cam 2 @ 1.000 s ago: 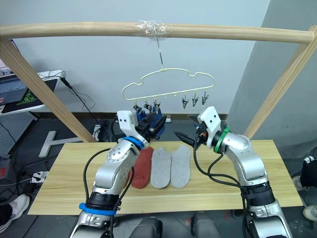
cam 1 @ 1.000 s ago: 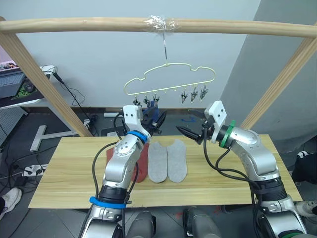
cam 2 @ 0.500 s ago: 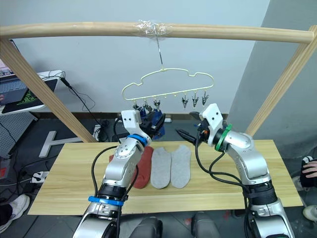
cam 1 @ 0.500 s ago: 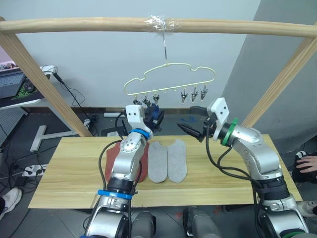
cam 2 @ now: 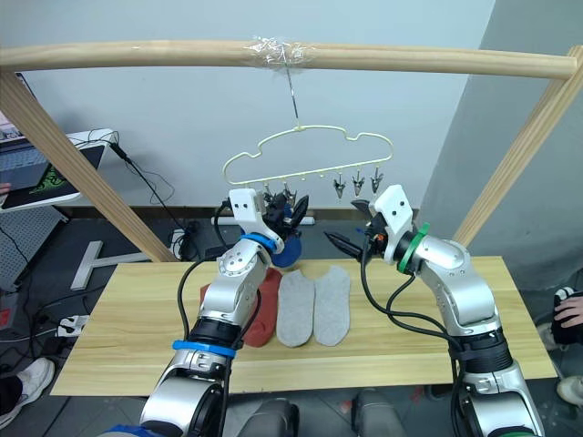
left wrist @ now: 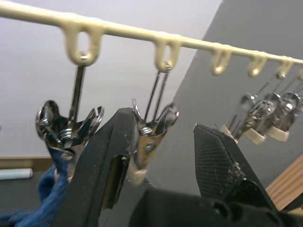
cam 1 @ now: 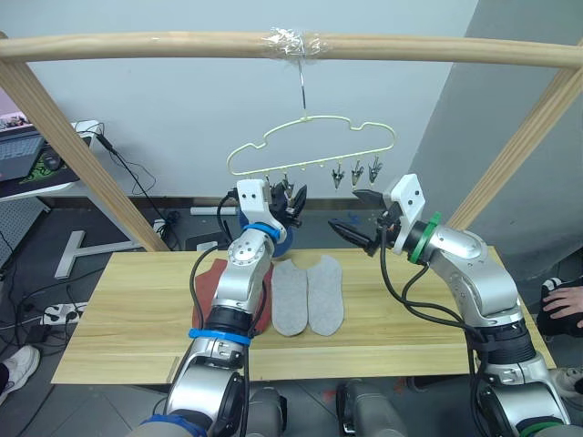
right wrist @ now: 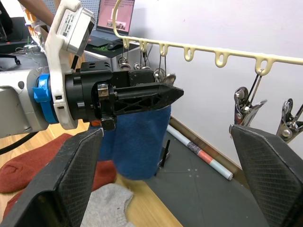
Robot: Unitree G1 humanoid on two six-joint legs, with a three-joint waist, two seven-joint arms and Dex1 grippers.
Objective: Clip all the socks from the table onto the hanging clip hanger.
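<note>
A round wooden pole frame (cam 1: 182, 45) with clear tape (cam 1: 293, 40) wrapped at its middle is seen overhead, an open laptop (cam 1: 18, 155) is set on a side desk (cam 1: 64, 182), cables (cam 1: 137, 173) and a power strip (cam 1: 56, 312) are laid on the dark floor (cam 1: 109, 228), and a person's hand (cam 1: 565, 299) is glimpsed at the far right edge.

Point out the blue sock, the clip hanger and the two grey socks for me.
blue sock (right wrist: 139, 142), right wrist view, middle of the hanging fabric.
clip hanger (cam 1: 314, 119), left eye view, top of its pale-yellow wire outline.
grey socks (cam 1: 308, 296), left eye view, where the pair meets on the table.
</note>
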